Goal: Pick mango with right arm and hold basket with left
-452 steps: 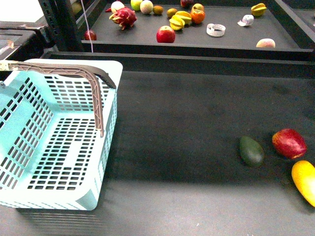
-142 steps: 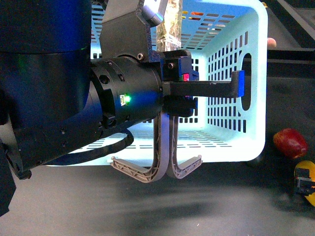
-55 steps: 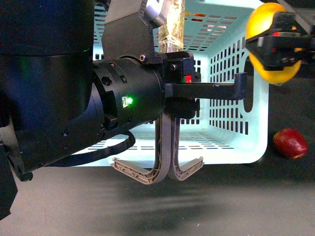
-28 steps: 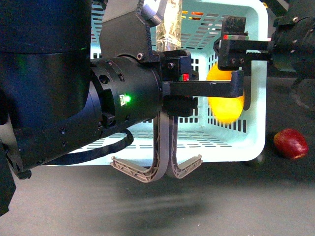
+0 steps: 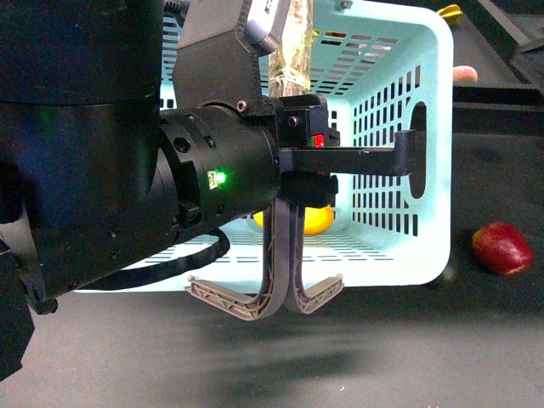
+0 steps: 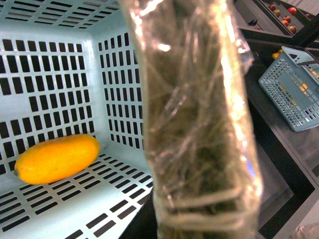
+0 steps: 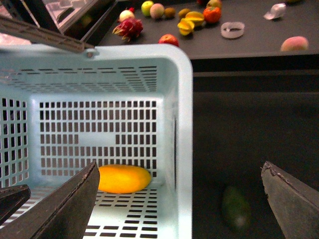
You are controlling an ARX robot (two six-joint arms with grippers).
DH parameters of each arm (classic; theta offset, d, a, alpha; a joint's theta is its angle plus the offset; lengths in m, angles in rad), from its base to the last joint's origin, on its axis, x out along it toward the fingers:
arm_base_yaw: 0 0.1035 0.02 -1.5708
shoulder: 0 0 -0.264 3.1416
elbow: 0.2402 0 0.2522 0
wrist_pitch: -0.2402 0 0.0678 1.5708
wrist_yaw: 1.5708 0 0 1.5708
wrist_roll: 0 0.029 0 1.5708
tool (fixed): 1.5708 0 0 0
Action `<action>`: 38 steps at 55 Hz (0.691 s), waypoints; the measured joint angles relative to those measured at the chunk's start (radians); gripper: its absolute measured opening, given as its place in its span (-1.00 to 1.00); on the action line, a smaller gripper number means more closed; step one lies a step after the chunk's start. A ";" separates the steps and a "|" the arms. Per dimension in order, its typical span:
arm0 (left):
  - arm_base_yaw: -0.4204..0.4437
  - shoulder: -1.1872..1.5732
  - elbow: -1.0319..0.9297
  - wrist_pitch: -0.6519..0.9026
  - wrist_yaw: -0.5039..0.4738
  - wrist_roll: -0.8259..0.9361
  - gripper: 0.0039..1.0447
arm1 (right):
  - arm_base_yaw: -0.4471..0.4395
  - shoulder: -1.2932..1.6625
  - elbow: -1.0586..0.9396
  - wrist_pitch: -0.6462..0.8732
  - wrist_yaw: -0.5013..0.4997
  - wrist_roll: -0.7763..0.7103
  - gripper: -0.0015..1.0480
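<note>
The turquoise basket (image 5: 429, 127) hangs tilted, its grey-brown handles (image 5: 285, 280) pinched together. My left gripper (image 5: 297, 174), on the bulky black arm with a green light, is shut on them. In the left wrist view the gripper's own blurred tape-wrapped fingers fill the middle. The yellow-orange mango (image 6: 56, 158) lies loose on the basket floor, partly hidden by the arm in the front view (image 5: 319, 219), and shows in the right wrist view (image 7: 123, 179). My right gripper (image 7: 179, 199) is open and empty above the basket's rim (image 7: 184, 124). It is out of the front view.
A red oval fruit (image 5: 501, 248) lies on the dark table right of the basket. A dark green fruit (image 7: 236, 207) lies beside the basket's outer wall. A shelf with several fruits (image 7: 189, 25) runs along the back. Another slotted basket (image 6: 294, 92) stands farther off.
The right gripper carried the mango over the basket, let it go and drew back out of the front view. The mango now lies on the basket floor. The left arm keeps hold.
</note>
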 joint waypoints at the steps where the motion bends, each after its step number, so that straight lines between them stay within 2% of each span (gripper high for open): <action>1: 0.000 0.000 0.000 0.000 0.000 -0.001 -0.92 | -0.008 -0.031 -0.017 -0.007 0.003 0.002 0.85; 14: 0.000 0.000 0.000 0.000 0.004 0.000 -0.92 | -0.082 -0.344 -0.130 -0.187 0.023 0.037 0.85; 19: 0.000 0.000 0.000 0.000 0.007 -0.001 -0.92 | -0.106 -0.519 -0.176 -0.313 0.044 0.047 0.85; 36: 0.000 0.000 0.000 0.000 0.005 -0.001 -0.92 | -0.111 -0.566 -0.182 -0.327 0.045 0.049 0.85; 38: 0.000 0.000 0.000 0.000 0.004 -0.001 -0.92 | -0.120 -0.558 -0.197 -0.276 0.059 0.034 0.79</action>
